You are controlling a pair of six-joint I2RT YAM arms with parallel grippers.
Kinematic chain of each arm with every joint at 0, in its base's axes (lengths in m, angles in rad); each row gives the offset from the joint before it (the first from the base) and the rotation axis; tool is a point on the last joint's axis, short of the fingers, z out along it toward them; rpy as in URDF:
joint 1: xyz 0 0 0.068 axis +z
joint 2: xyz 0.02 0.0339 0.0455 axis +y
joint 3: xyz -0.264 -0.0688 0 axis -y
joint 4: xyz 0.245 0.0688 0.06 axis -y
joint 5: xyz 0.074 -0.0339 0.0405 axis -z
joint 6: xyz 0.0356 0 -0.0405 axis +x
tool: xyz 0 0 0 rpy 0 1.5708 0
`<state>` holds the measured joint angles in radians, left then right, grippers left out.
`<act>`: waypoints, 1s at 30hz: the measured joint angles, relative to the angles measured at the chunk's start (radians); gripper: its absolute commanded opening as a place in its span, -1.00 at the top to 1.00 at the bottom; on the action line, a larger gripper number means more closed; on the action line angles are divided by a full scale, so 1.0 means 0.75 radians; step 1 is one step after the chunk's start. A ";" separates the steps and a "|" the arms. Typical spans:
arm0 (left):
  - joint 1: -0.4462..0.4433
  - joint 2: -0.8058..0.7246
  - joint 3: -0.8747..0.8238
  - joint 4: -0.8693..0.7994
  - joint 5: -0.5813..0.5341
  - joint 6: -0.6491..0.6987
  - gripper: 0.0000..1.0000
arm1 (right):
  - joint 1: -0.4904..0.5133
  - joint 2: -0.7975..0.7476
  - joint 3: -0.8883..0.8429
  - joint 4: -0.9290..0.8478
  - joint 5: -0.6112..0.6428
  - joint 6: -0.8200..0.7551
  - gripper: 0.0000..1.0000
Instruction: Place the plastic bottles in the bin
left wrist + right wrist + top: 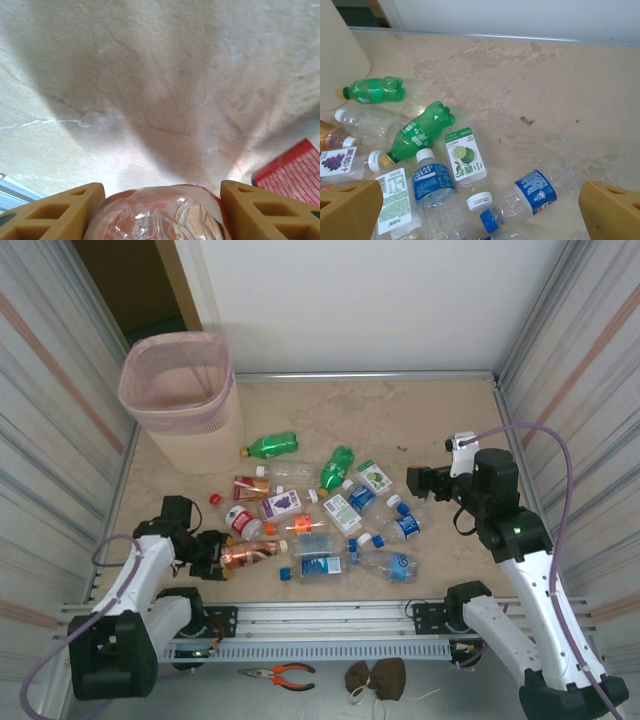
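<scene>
Several plastic bottles lie scattered mid-table, among them a green one (pixel 272 446) (pixel 372 90), a second green one (pixel 337 466) (pixel 420 130) and a blue-labelled clear one (pixel 530 192). The pink mesh bin (pixel 135 405) stands at the far left, and its cream wall (pixel 340 50) edges the right wrist view. My left gripper (pixel 222 552) (pixel 162 212) lies low on the table, its tan fingers (pixel 55 212) pressed against both sides of a crushed brown bottle (pixel 252 553) (pixel 160 215). My right gripper (pixel 420 480) (pixel 480 215) hovers open above the right side of the pile, holding nothing.
Corrugated walls close in the table on the left and right, with a white wall behind. A red-labelled bottle (pixel 240 522) (pixel 295 170) lies just beyond the left gripper. Pliers (pixel 280 674) and brown gloves (pixel 377 677) lie in front of the rail.
</scene>
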<state>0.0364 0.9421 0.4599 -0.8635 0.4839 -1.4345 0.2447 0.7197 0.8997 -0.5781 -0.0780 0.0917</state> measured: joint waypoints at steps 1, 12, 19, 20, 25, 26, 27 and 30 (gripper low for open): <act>0.005 -0.021 0.016 -0.021 -0.008 0.015 -0.08 | 0.000 -0.002 0.000 0.000 0.001 0.000 -0.98; 0.023 -0.184 0.275 -0.156 -0.056 0.259 -0.01 | 0.001 -0.003 0.000 0.001 0.039 -0.029 -0.98; 0.032 -0.172 0.506 -0.125 -0.064 0.568 -0.01 | 0.001 -0.001 0.000 0.000 0.056 -0.034 -0.98; 0.032 -0.170 0.540 -0.115 -0.064 0.612 -0.01 | 0.001 -0.001 0.000 0.000 0.062 -0.034 -0.98; 0.032 -0.152 0.723 -0.025 -0.032 0.870 -0.03 | 0.001 0.010 0.000 0.000 0.076 -0.034 -0.98; 0.032 -0.141 0.768 -0.004 -0.018 0.925 -0.03 | 0.001 0.015 0.000 -0.002 0.079 -0.034 -0.98; 0.032 -0.130 0.807 0.011 -0.011 0.969 -0.04 | 0.001 0.018 0.000 -0.003 0.079 -0.034 -0.98; 0.032 -0.079 0.933 0.037 -0.009 1.092 -0.03 | 0.001 0.026 0.000 -0.005 0.080 -0.034 -0.98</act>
<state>0.0601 0.8825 1.1595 -0.8360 0.4770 -0.6159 0.2451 0.7395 0.8997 -0.5816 -0.0181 0.0662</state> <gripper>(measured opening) 0.547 0.991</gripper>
